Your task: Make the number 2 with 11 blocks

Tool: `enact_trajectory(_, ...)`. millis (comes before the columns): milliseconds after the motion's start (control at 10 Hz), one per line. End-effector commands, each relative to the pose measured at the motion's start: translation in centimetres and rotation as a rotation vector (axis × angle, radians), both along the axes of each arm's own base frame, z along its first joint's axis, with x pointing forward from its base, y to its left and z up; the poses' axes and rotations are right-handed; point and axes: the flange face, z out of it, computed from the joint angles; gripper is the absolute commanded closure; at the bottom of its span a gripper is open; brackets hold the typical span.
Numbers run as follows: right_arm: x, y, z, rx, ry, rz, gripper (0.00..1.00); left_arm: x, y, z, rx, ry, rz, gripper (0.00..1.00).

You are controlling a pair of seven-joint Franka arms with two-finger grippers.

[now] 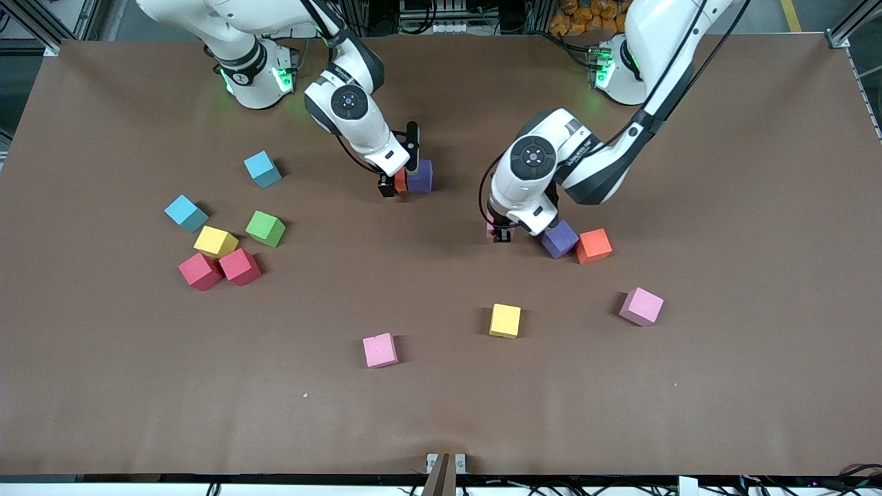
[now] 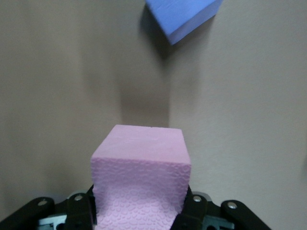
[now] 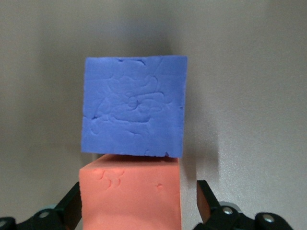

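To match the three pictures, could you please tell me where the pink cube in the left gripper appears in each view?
Front view: pink cube, mostly hidden under the left gripper, mid-table.
Left wrist view: large in the foreground, between that gripper's fingers.
Right wrist view: not in it.
Shared landmark: the purple cube beside it.

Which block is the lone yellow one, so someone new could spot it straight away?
Start at the left gripper near the table's middle, shut on a pink block. Nearer the front camera from there sits the yellow block, flanked by two pink blocks. It stands alone; the other yellow sits in the cluster toward the right arm's end.
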Motion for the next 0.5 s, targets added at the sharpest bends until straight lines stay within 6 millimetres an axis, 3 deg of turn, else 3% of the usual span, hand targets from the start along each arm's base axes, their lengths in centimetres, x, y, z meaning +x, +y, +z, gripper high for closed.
enact_trajectory(0, -0.2, 0.0, 1.3, -0.023, -0.006, 0.014, 0.0, -2.3, -1.4, -1.0, 0.003, 0.027, 0.006, 1.0)
enact_trajectory(199, -0.3, -0.4, 3.1, -0.069, 0.007, 0.024, 0.0, -3.8, -3.1, -1.7, -0.006, 0.027, 0.008, 1.0)
enact_trajectory(399, -0.2, -0.7, 6.3, -0.095, -0.016, 0.034, 0.0, -7.0, -4.7, -2.9, -0.01, 0.026, -0.008, 1.0)
